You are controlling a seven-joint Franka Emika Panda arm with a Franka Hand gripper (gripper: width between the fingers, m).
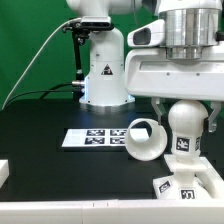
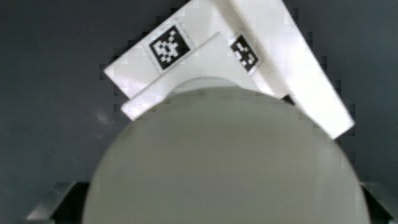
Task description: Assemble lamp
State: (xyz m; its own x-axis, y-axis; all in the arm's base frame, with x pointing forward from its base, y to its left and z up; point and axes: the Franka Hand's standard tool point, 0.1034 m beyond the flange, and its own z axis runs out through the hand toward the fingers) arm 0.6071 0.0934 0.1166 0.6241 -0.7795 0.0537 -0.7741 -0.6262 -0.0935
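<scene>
The round white bulb (image 1: 186,122) stands upright on its stem, directly over the flat square base (image 1: 192,186) at the front of the exterior view's right. My gripper (image 1: 186,116) comes down from above with a finger on each side of the bulb and appears shut on it. In the wrist view the bulb (image 2: 214,150) fills most of the picture, with the tagged base (image 2: 267,55) beyond it and my gripper (image 2: 214,212) at the edge. The tapered shade (image 1: 143,140) lies on its side just to the exterior view's left of the bulb.
The marker board (image 1: 92,138) lies flat on the black table to the exterior view's left of the shade. The white robot pedestal (image 1: 104,70) stands at the back. A white block (image 1: 4,172) sits at the left edge.
</scene>
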